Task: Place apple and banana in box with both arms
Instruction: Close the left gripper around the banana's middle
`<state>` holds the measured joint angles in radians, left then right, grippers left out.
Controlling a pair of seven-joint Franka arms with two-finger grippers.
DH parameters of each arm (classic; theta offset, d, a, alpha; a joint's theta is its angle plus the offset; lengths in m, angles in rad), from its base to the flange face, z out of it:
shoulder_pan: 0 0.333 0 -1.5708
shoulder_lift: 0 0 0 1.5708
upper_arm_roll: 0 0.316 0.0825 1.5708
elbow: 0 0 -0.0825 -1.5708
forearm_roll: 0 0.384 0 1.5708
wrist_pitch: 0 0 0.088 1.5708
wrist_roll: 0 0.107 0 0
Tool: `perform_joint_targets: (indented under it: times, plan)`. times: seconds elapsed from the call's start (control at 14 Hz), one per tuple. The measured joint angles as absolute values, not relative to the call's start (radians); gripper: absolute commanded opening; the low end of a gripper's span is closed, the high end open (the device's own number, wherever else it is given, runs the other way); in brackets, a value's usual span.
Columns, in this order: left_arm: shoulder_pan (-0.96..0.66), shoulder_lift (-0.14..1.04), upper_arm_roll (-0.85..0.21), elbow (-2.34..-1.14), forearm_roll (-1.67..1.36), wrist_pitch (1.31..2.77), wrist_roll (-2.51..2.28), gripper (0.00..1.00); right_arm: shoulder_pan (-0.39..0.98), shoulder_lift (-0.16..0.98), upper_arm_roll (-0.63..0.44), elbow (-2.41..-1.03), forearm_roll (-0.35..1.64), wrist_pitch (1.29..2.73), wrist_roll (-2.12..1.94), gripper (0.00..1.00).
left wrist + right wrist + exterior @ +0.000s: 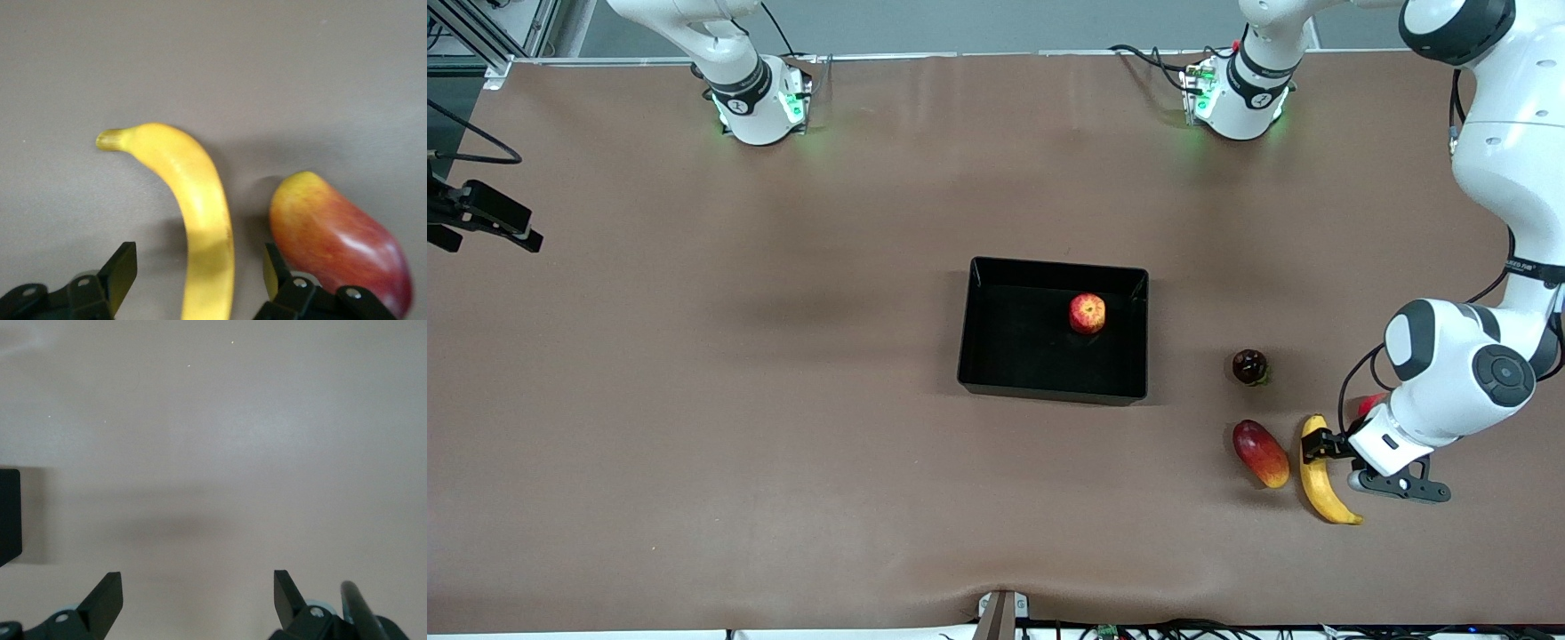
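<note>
The apple (1087, 313), red with yellow streaks, lies inside the black box (1049, 264) at the table's middle. The banana (1320, 484) (200, 193) lies on the table near the left arm's end, nearer to the front camera than the box. My left gripper (1320, 444) (198, 267) is down over the banana's upper part, open, one finger on each side with gaps showing. My right gripper (198, 587) is open over bare table with nothing between its fingers; in the front view that arm's base and gripper show.
A red-and-yellow mango-like fruit (1260, 453) (340, 247) lies right beside the banana, close to one left finger. A dark maroon fruit (1249, 366) sits between them and the box. A red fruit (1369, 404) peeks out by the left wrist. The black thing at the front view's left edge is the right arm's gripper.
</note>
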<state>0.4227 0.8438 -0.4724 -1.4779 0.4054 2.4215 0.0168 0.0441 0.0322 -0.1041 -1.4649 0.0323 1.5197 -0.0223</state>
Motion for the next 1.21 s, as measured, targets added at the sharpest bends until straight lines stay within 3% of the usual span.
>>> perform_joint_targets:
  times: [0.29,0.57,0.64,0.71,0.79,0.86,1.21]
  plan:
    - [0.401,0.868,-0.436,-1.473,0.405,2.455,0.016,0.79,0.044,0.032,-0.107,-1.465,0.032,1.519,-0.022,1.0]
    - [0.398,0.876,-0.435,-1.472,0.405,2.456,-0.003,0.68,0.044,0.032,-0.108,-1.465,0.032,1.516,-0.021,1.0]
    - [0.398,0.88,-0.435,-1.472,0.405,2.456,-0.003,0.59,0.044,0.032,-0.109,-1.465,0.032,1.516,-0.02,1.0]
    - [0.398,0.887,-0.434,-1.471,0.405,2.458,-0.003,0.38,0.044,0.032,-0.11,-1.465,0.032,1.516,-0.019,1.0]
    - [0.397,0.893,-0.434,-1.471,0.405,2.462,-0.003,0.1,0.044,0.032,-0.11,-1.465,0.032,1.516,-0.018,1.0]
    - [0.395,0.897,-0.434,-1.47,0.405,2.465,-0.002,0.0,0.044,0.032,-0.111,-1.465,0.032,1.516,-0.016,1.0]
    - [0.387,0.889,-0.438,-1.442,0.408,2.471,0.013,0.0,0.044,0.032,-0.111,-1.465,0.032,1.515,-0.012,1.0]
